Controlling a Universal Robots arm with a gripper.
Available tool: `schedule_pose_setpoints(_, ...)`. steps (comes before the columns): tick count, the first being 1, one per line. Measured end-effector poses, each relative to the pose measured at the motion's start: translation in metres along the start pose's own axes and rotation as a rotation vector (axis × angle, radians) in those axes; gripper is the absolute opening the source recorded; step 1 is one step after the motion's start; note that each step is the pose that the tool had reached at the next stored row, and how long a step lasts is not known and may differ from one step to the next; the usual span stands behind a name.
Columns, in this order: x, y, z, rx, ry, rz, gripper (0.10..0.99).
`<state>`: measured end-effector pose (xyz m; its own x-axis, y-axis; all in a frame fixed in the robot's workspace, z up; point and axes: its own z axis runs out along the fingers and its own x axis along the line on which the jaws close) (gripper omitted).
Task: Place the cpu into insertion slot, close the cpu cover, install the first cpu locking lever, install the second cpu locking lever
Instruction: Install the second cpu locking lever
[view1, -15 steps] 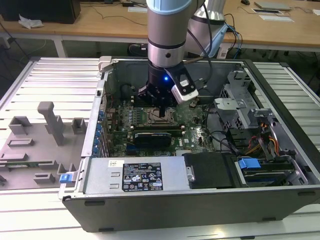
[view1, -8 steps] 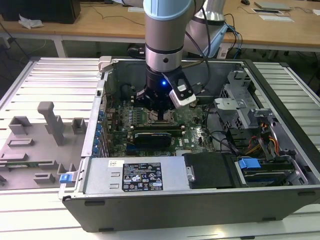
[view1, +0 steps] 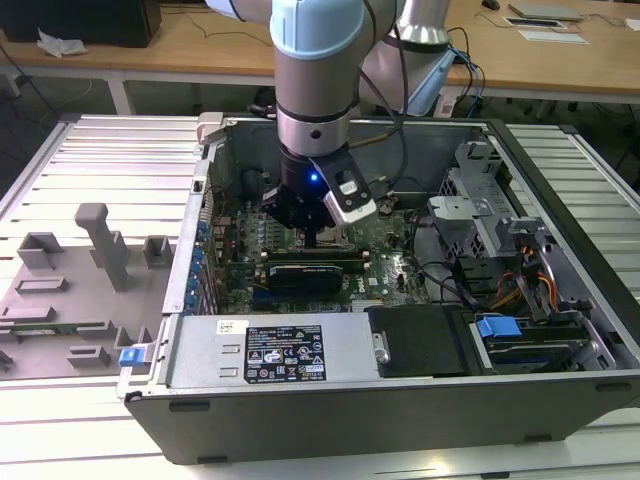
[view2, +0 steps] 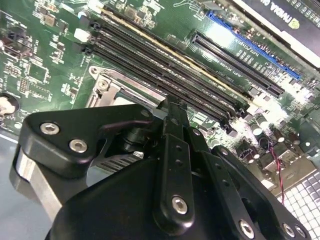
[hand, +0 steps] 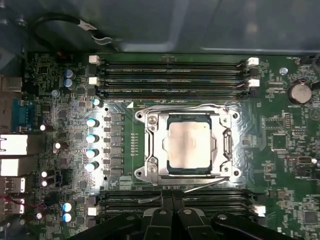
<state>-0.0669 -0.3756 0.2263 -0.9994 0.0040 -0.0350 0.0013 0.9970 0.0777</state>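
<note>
- cpu sits flat in insertion slot; cpu cover down around it
- thin wire levers run along two edges of the cover
- gripper just beside the socket over memory slots; fingers together, holding nothing

The exterior view looks down from the front into the open computer case. Both wrist views look closely at its motherboard, sharing the memory slots.
</note>
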Motion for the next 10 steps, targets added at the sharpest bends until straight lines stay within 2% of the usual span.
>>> schedule_pose_setpoints(2, 0.0014, -0.0005, 0.0014, -0.006, 0.0, 0.0, 0.106)
schedule_pose_setpoints(3, 0.0027, -0.0011, 0.0022, -0.014, 0.0, 0.001, 0.106)
schedule_pose_setpoints(5, 0.0052, -0.0048, 0.0032, -0.037, -0.0006, 0.001, 0.106)
schedule_pose_setpoints(9, 0.008, -0.0101, 0.0047, -0.066, -0.0007, 0.002, 0.106)
schedule_pose_setpoints(10, 0.0093, -0.0121, 0.0054, -0.078, -0.0007, 0.003, 0.106)
